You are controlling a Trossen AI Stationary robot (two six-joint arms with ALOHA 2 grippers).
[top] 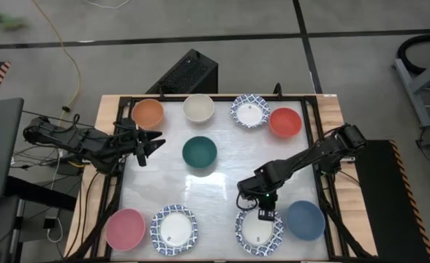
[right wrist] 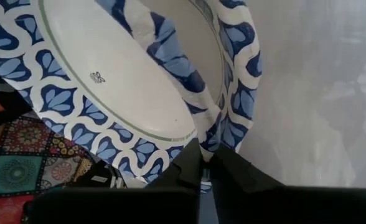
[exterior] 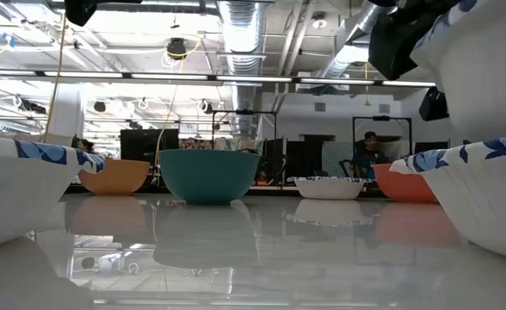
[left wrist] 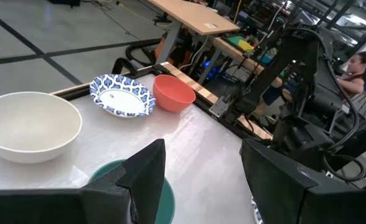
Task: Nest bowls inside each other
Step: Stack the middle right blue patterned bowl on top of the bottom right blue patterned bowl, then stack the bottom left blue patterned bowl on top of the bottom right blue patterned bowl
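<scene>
Right gripper (top: pixel 264 214) pinched the rim of a blue-and-white patterned round bowl (top: pixel 257 231) nested in another, left gripper (top: pixel 155 143) open beside orange bowl (top: pixel 148 113).

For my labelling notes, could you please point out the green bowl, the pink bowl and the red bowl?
green bowl (top: pixel 200 152), high view, its inside.
pink bowl (top: pixel 124 229), high view, its inside.
red bowl (top: pixel 285 122), high view, its inside.
</scene>
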